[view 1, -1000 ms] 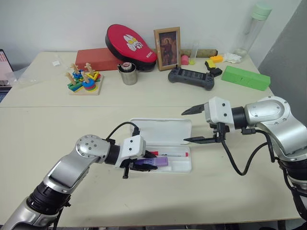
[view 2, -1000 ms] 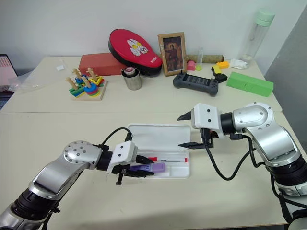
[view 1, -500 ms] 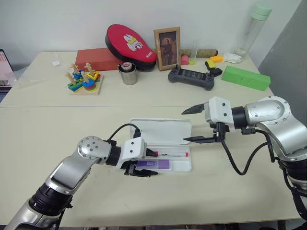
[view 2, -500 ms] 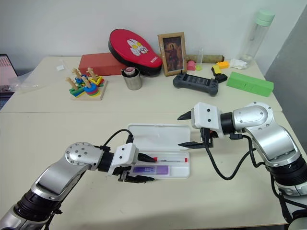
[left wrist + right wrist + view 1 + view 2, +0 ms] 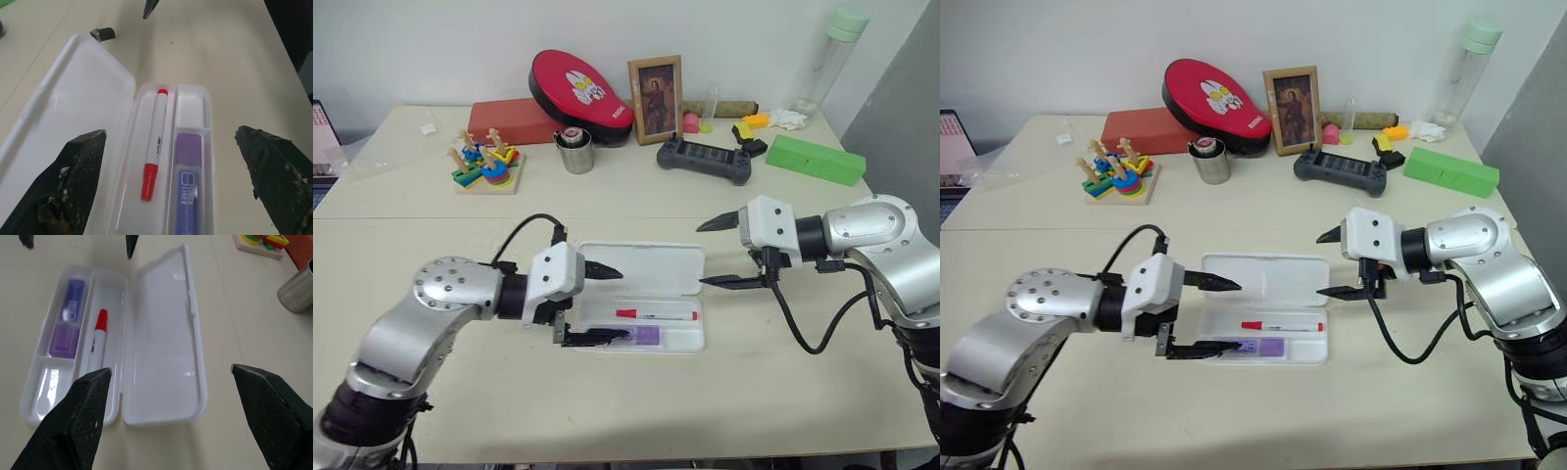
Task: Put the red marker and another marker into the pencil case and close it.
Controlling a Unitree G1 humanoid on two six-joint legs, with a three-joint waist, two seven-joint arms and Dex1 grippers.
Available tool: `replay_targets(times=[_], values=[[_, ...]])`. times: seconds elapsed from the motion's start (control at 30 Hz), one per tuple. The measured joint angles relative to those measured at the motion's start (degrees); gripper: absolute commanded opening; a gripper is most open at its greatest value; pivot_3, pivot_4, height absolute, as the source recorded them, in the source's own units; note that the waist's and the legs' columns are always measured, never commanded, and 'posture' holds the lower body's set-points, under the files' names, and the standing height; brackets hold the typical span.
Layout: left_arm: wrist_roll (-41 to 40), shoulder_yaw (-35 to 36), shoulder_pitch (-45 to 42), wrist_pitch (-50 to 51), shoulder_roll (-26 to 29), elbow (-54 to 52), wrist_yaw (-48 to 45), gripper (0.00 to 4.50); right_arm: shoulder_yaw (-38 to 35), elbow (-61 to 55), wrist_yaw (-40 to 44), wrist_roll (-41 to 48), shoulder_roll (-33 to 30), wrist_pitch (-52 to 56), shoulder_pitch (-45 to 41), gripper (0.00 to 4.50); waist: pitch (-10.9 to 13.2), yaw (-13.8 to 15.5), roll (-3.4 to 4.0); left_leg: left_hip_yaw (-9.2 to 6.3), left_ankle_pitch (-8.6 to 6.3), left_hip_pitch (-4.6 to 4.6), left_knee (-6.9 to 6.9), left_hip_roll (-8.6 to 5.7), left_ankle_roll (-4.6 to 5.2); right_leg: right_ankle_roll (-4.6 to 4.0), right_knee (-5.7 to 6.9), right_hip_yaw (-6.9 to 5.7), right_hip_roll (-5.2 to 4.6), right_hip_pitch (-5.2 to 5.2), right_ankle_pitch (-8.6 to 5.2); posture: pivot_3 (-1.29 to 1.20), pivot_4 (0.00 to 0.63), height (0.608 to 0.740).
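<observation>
The pencil case [image 5: 641, 294] lies open on the pale worktop [image 5: 509, 392], its lid [image 5: 164, 333] folded flat away from the robot and its divided tray on the near side. The red marker [image 5: 154, 147] lies in the long compartment next to the hinge, lengthwise, red cap toward the robot's left. The purple highlighter [image 5: 188, 183] lies in the outer compartment beside it, parallel to it, label up; a low divider separates the two. The small compartment at the tray's right end (the one past the highlighter) holds nothing that can be made out.

The left tool [image 5: 592, 304] hovers above the left end of the case with its two black fingers spread wide, one over the lid and one over the near edge of the tray; it holds nothing and touches neither marker. In the left wrist view its fingers [image 5: 73, 181] straddle the tray with both markers lying free between them.

The right tool [image 5: 715, 255] hangs just beyond the right end of the case, its fingers also wide apart and empty, one raised above the lid's far corner and the other low near the tray's right end.

Along the back of the worktop stand a red box [image 5: 514, 119], a stacking toy [image 5: 484, 164], a metal cup [image 5: 575, 152], a framed picture [image 5: 655, 98], a black controller [image 5: 703, 159] and a green block [image 5: 813, 159].
</observation>
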Motion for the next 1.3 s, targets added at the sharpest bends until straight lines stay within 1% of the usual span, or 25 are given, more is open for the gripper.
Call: replay_targets(times=[0.07,0.1,0.13,0.2,0.3,0.37,0.57,0.73,0.83,0.9,1.07,1.2,1.3], values=[[-3.1,3.0,1.1,2.1,1.8,-2.0,-0.1,4.49,0.0,1.3,-0.1,-0.4,-0.4,-0.3,0.6,4.11,0.0,0.0,0.00,0.00,0.00,0.00,0.00,0.00,0.00,0.00,0.02,-0.01,0.00,-0.01,0.00,0.00,0.150,0.740],[-6.2,6.0,1.9,4.2,3.7,-3.6,-0.5,4.49,-0.1,2.4,-0.3,-1.1,-0.9,-1.0,1.1,4.11,0.0,-0.1,0.00,0.00,0.00,0.00,0.00,0.00,0.00,0.00,0.02,0.00,0.00,-0.02,0.00,0.00,0.150,0.740],[-6.9,6.8,2.0,4.6,4.2,-3.8,-0.7,4.49,-0.1,2.8,-0.4,-1.4,-1.0,-1.1,1.2,4.11,0.0,-0.1,0.00,0.00,0.00,0.01,0.00,0.01,0.00,0.00,0.02,0.00,0.00,-0.01,0.00,0.00,0.150,0.740],[-10.8,11.1,2.0,7.1,6.2,-5.2,-0.8,4.49,-0.3,5.0,-1.6,-3.1,-1.2,-1.8,1.6,4.11,0.0,-0.2,0.00,0.00,0.00,0.02,0.01,0.01,0.00,0.00,0.02,0.00,0.00,0.00,0.00,0.00,0.150,0.740],[-15.4,15.7,-1.1,9.9,8.2,-5.8,1.3,4.49,-0.6,9.2,-4.4,-5.9,-1.1,-2.6,2.7,4.11,0.0,-0.1,-0.01,-0.02,0.00,0.03,0.04,0.00,0.00,0.00,0.03,-0.01,0.00,0.03,0.00,0.00,0.150,0.740],[-16.1,16.8,-3.2,10.0,9.2,-5.9,2.7,4.49,-0.5,11.6,-6.0,-7.3,-0.4,-2.7,3.5,4.11,0.0,-0.1,0.00,0.00,0.00,0.05,0.04,0.00,0.00,0.00,0.02,0.00,0.00,0.06,0.00,0.00,0.150,0.740],[-17.6,16.0,-6.9,10.3,9.4,-5.9,6.6,4.49,-0.4,19.3,-10.4,-12.6,0.7,-3.9,3.6,4.11,0.0,-0.3,0.00,0.02,0.00,0.03,0.02,0.00,0.00,0.00,0.01,0.01,0.00,0.03,0.00,0.00,0.150,0.740],[-20.6,15.0,-8.5,10.9,9.4,-7.3,8.2,4.49,-0.9,23.6,-13.5,-13.3,4.2,0.2,3.4,4.11,0.0,-0.3,0.00,0.02,0.00,0.04,0.02,0.00,0.00,0.00,0.01,0.02,0.00,0.03,0.00,0.00,0.150,0.740],[-20.7,13.4,-9.1,10.7,9.7,-7.6,7.7,4.49,-2.7,23.9,-13.9,-10.8,6.3,5.5,3.4,4.11,0.0,-0.3,0.01,0.02,0.00,0.04,0.02,0.00,0.00,0.00,0.02,0.02,0.00,0.03,0.00,0.00,0.150,0.740],[-20.7,13.1,-9.3,10.3,9.8,-7.6,7.7,4.49,-3.1,23.8,-14.1,-10.1,6.6,7.1,3.5,4.11,0.0,-0.3,0.01,0.02,0.00,0.03,0.02,0.00,0.00,0.00,0.02,0.02,0.00,0.03,0.00,0.00,0.150,0.740],[-20.2,9.8,-12.8,8.7,9.4,-7.3,7.6,4.49,-3.9,23.8,-16.3,-9.8,6.9,11.8,3.5,4.11,0.0,-0.3,0.01,0.02,0.00,0.04,0.03,0.00,0.00,0.00,0.02,0.02,0.00,0.05,0.00,0.00,0.150,0.740],[-18.6,6.2,-15.7,6.5,7.5,-5.8,6.7,4.49,-4.0,23.3,-16.7,-9.0,6.9,14.4,3.6,4.11,0.0,-0.3,0.01,0.03,0.00,0.03,0.03,0.00,0.00,0.00,0.01,0.01,0.00,0.05,0.00,0.00,0.150,0.740],[-18.9,5.2,-17.2,6.2,6.8,-4.6,5.5,4.49,-4.1,23.3,-17.2,-8.9,6.8,15.9,4.1,4.11,0.0,-0.3,0.01,0.03,0.00,0.03,0.03,0.00,0.00,0.00,0.01,0.01,0.00,0.04,0.00,0.00,0.150,0.740]])
